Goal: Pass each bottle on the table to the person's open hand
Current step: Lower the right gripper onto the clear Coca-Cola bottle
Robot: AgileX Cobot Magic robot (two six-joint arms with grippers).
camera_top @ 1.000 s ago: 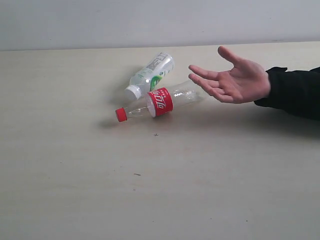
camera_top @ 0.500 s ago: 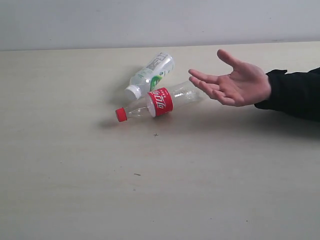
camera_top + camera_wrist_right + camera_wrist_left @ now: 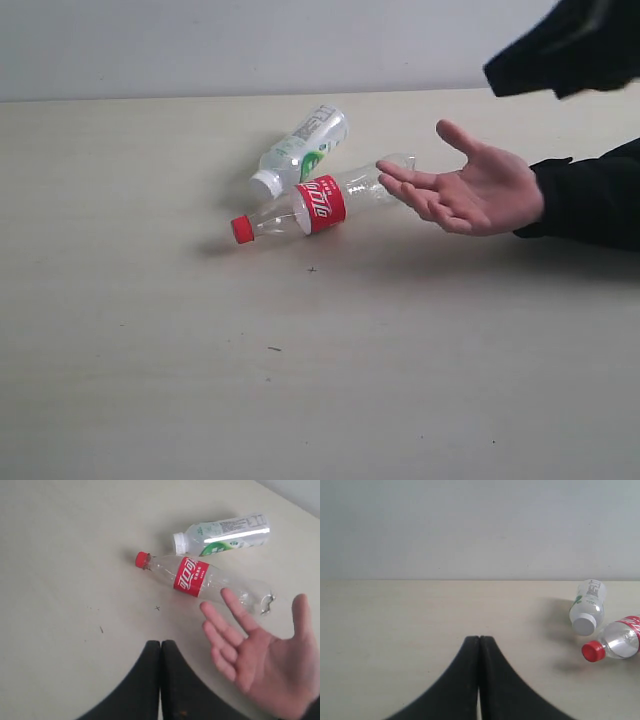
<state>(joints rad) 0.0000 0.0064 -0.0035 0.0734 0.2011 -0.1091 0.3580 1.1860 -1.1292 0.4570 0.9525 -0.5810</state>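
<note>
Two bottles lie on their sides on the pale table (image 3: 150, 350). One is clear with a red label and red cap (image 3: 320, 203) (image 3: 192, 575) (image 3: 617, 642). The other has a green-white label and white cap (image 3: 300, 148) (image 3: 225, 534) (image 3: 588, 607) and lies just behind it. The person's open hand (image 3: 470, 185) (image 3: 265, 655) is held palm up from a black sleeve, its fingertips over the red-label bottle's base. My right gripper (image 3: 161, 643) is shut and empty, above the table beside the hand. My left gripper (image 3: 479, 639) is shut and empty, well apart from both bottles.
The black right arm (image 3: 570, 45) shows blurred at the exterior view's top right, above the person's sleeve. A pale grey wall (image 3: 250, 45) runs behind the table's far edge. A few dark specks (image 3: 274, 349) mark the tabletop.
The black right arm has come into the exterior view at the top right. The hand has sunk slightly. Neither bottle has moved.
</note>
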